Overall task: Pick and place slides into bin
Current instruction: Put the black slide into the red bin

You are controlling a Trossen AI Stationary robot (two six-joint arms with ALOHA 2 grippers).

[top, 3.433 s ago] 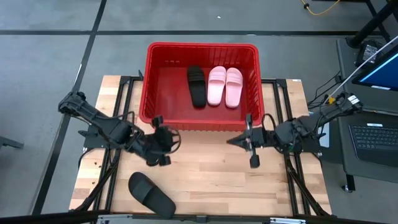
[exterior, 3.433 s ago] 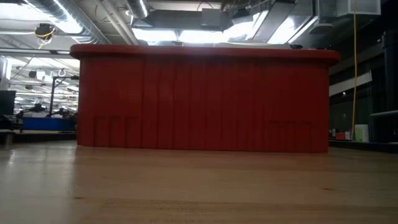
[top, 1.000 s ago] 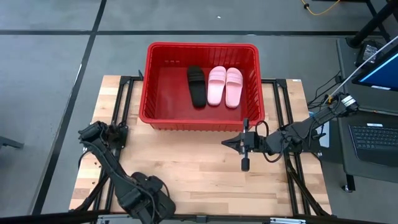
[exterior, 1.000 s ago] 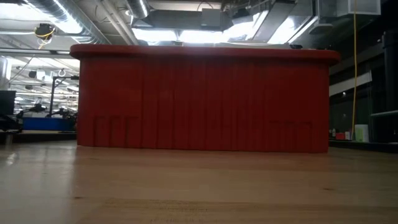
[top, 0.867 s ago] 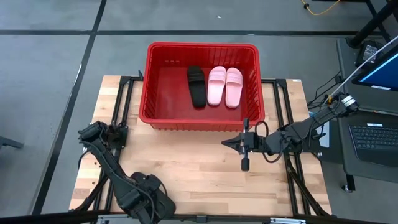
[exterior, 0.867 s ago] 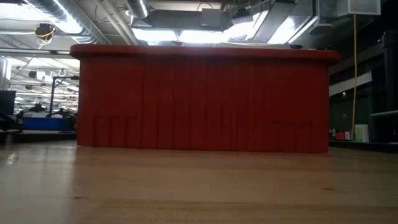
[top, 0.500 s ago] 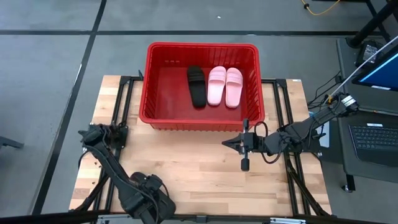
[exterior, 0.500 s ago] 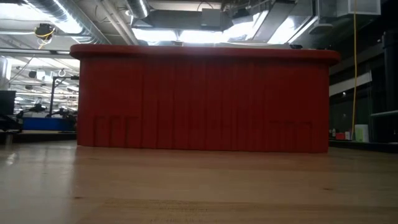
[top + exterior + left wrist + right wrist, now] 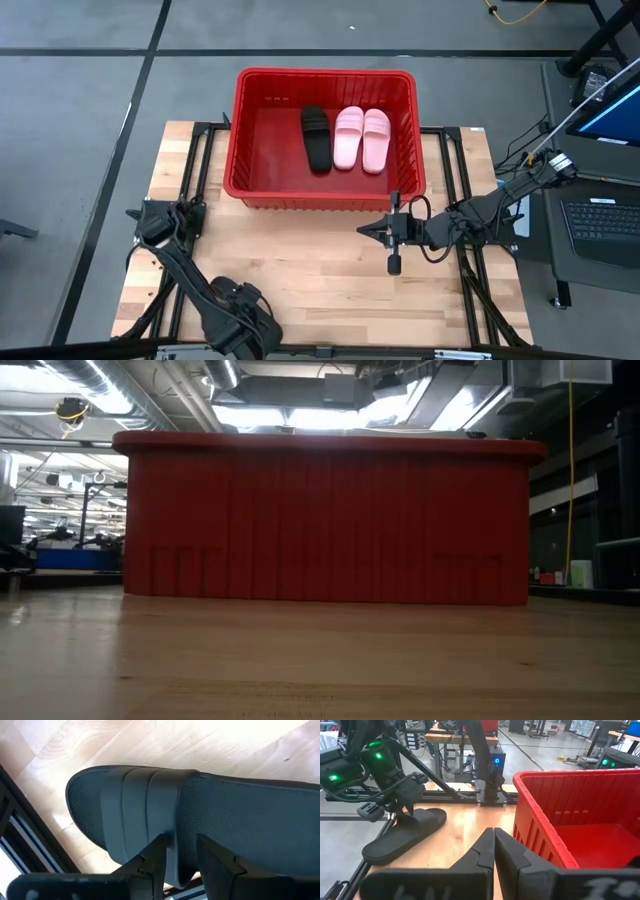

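Note:
One black slide (image 9: 240,820) lies flat on its sole at the table's near left corner; the right wrist view also shows this slide (image 9: 420,827). My left gripper (image 9: 182,862) points down over it, open, one finger above the strap (image 9: 145,805) and one above the footbed. In the high view the left gripper (image 9: 240,328) hides the slide. The red bin (image 9: 325,72) stands at the far middle with a black slide (image 9: 315,137) and two pink slides (image 9: 362,138) on its floor. My right gripper (image 9: 363,228) hovers shut before the bin's near right corner. My left gripper comes at the black slide from above, fingers on either side of the strap's heel-side edge (image 9: 177,815), near one long side of the slide. Whether the fingertips touch it I cannot tell. The slide lies flat on the table.
The bin's near wall (image 9: 325,520) fills the low view, and its rim (image 9: 555,795) stands close beside my right gripper (image 9: 494,835). Bare wooden table (image 9: 330,290) lies between the bin and the near edge. Dark frame rails (image 9: 190,190) run along the table's left side.
My left gripper has moved sideways and down toward the black slide at the near left corner and turned a good deal, its jaw gap unchanged. The slide has stayed where it was.

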